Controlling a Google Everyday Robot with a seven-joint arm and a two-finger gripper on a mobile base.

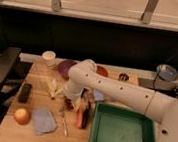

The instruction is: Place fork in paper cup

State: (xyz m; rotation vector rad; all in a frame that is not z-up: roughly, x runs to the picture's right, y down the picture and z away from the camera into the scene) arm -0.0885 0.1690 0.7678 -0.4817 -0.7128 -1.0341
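Just beside the fork (64, 123), the gripper (70, 102) hangs low over the desk (37, 92); whether it is apart or together, I cannot tell. The cup (48, 58) stands well apart.

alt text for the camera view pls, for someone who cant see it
A white robot arm reaches over a wooden table, its pincer low, close to a silvery fork lying flat. The white paper cup stands at the table's far edge, apart from both; a green tray sits on the right.
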